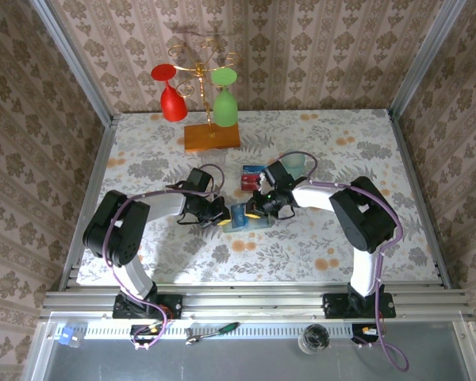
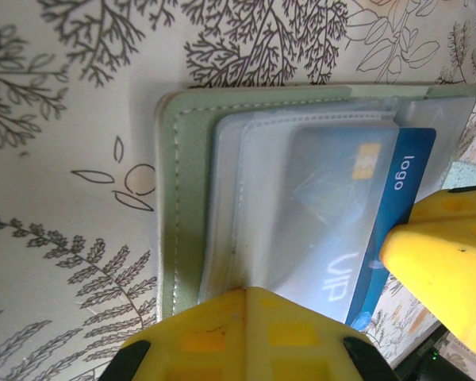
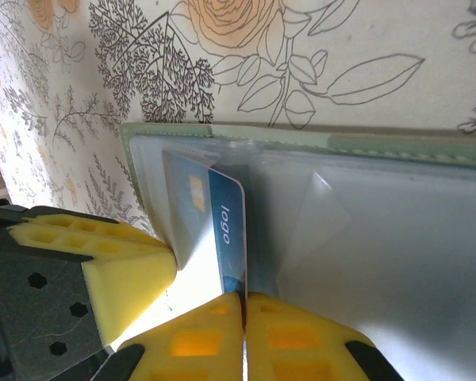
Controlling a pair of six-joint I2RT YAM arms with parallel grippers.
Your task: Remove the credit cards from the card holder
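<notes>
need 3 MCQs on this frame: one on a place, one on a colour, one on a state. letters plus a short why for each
1. Where do the loose cards lie relative to the card holder?
A) on its far side, away from the arms
B) on its near side
C) stacked on top of it

2. What colour is the protruding card in the holder's sleeve?
A) red
B) green
C) blue

3. What state is the right gripper in?
A) wide open
B) shut on the protruding card's edge
C) half open, touching nothing

Key:
1 A: the top view shows them beyond the holder.
2 C: both wrist views show a blue face marked "logo".
3 B: its two yellow fingers meet with the card's edge running in between them.
</notes>
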